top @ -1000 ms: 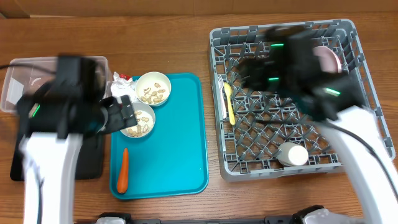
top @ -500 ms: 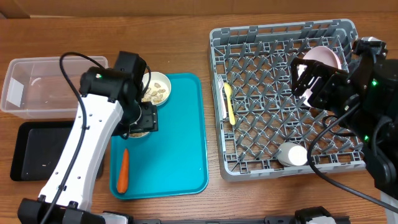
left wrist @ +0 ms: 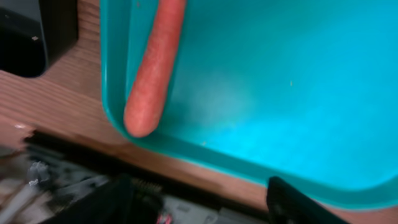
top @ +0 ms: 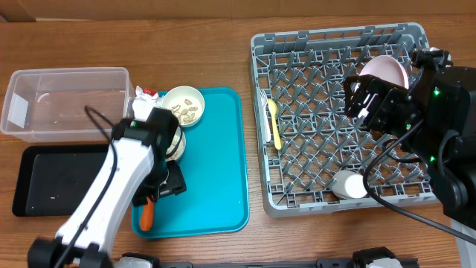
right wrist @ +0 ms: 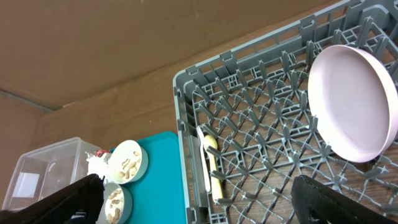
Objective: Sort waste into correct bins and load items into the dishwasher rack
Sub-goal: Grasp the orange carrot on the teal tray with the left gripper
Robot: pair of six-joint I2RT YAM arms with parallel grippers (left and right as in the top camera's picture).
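Observation:
The orange carrot (top: 146, 217) lies at the near left of the teal tray (top: 216, 164); in the left wrist view the carrot (left wrist: 152, 68) sits just ahead of my open, empty left gripper (left wrist: 199, 205), which hangs low over it (top: 158, 192). Two pale bowls of food bits (top: 182, 106) (top: 175, 141) stand at the tray's far left, with the napkin (top: 141, 106) and red wrapper (top: 149, 92) beside them. My right gripper (top: 366, 100) is open and empty above the grey rack (top: 335, 45), which holds the plate (top: 385, 71), cup (top: 349, 184), spoon (top: 275, 123) and fork (top: 265, 112).
The clear tub (top: 63, 104) stands at the far left with the black tray (top: 52, 179) in front of it. The right wrist view shows the plate (right wrist: 351, 102), spoon (right wrist: 214, 168), both bowls (right wrist: 127, 162) and the tub (right wrist: 50, 174).
My left arm has swung from the bowls toward the near edge and now hangs over the carrot. My right arm has risen a little and shifted to the right.

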